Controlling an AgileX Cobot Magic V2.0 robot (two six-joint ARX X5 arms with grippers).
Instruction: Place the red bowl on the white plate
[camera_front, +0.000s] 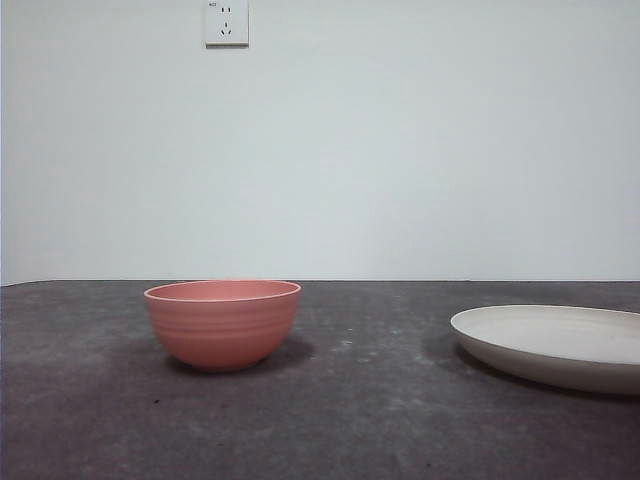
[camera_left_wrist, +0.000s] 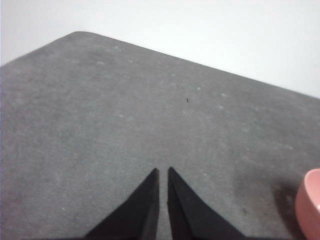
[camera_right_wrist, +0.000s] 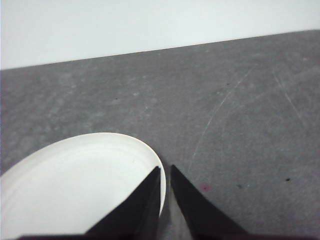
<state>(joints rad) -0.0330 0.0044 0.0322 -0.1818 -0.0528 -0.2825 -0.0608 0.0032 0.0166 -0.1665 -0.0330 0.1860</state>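
Red bowl (camera_front: 222, 325): salmon-pink, faint horizontal ridges. White plate (camera_front: 560, 345): plain cream. Table (camera_front: 380, 420): dark grey, pale mottling. Wall (camera_front: 400, 140): white. Left gripper (camera_left_wrist: 163, 172), right gripper (camera_right_wrist: 165, 170): black.

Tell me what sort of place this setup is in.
Probably an indoor lab or test bench: a bare dark grey table against a plain white wall with a power socket, holding just a red bowl and a white plate.
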